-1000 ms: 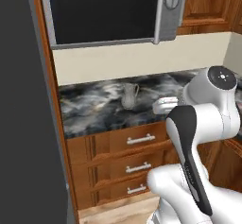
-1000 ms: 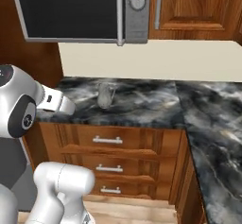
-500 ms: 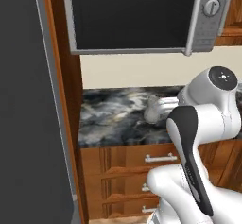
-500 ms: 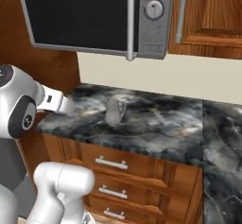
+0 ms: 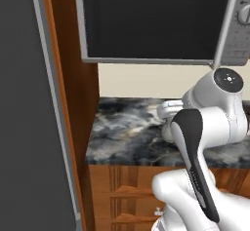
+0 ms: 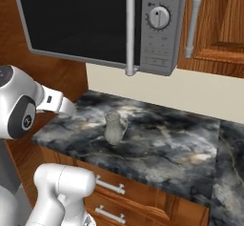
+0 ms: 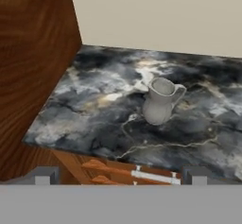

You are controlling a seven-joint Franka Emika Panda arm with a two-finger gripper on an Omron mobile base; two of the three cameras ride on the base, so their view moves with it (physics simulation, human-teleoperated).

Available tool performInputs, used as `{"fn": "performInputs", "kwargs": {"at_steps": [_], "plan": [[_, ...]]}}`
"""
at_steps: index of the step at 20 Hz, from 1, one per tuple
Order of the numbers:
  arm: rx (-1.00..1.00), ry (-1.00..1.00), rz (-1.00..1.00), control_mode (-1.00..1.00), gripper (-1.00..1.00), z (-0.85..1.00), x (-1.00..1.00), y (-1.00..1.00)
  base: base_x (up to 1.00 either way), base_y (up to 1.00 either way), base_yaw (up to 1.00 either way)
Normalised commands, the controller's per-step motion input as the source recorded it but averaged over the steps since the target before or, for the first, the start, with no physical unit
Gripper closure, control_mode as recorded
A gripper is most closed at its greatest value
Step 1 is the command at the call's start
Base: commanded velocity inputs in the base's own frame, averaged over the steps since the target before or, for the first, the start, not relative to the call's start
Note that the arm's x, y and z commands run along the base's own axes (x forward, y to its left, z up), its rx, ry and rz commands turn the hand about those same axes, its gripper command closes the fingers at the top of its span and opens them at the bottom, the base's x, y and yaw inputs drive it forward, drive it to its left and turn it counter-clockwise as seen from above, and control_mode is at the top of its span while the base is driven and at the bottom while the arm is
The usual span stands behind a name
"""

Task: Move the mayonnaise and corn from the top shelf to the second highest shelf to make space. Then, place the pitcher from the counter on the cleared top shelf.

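The pitcher (image 7: 159, 101) is a grey stone-coloured jug with a side handle. It stands upright on the dark marbled counter (image 7: 94, 119), well ahead of my gripper (image 7: 120, 176). The two finger tips (image 7: 45, 175) stand wide apart with nothing between them, so the gripper is open. In the right base view the pitcher (image 6: 113, 128) sits near the middle of the counter (image 6: 162, 148), to the right of my wrist (image 6: 57, 104). My arm hides the pitcher in the left base view. The mayonnaise, the corn, the top shelf and the second highest shelf are out of view.
A microwave (image 6: 95, 25) hangs over the counter, with a wooden wall cabinet (image 6: 219, 20) to its right. A tall wooden side panel (image 5: 68, 103) bounds the counter's left end, beside a dark grey fridge door (image 5: 24, 103). Brown drawers (image 6: 109, 187) sit below the slab.
The whole picture has shifted and grown, so the base has driven closer to the counter. The pitcher stands where it was, and the gripper stays open and empty.
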Motion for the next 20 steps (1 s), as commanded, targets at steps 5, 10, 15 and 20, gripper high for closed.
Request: {"fn": "performInputs", "kwargs": {"at_steps": [5, 10, 15, 20], "plan": [[0.00, -0.01, 0.07, -1.00, -1.00, -0.12, 0.02, -0.19, 0.04, -0.27, 0.11], [0.00, 0.00, 0.22, -1.00, -1.00, -0.34, 0.14, -0.54, 0.00, 0.00, 0.00], [0.00, 0.00, 0.26, -1.00, -1.00, -0.32, 0.30, -0.53, 0.00, 0.00, 0.00], [0.00, 0.00, 0.24, -1.00, -1.00, -0.34, 0.41, -0.48, 0.00, 0.00, 0.00]]}}
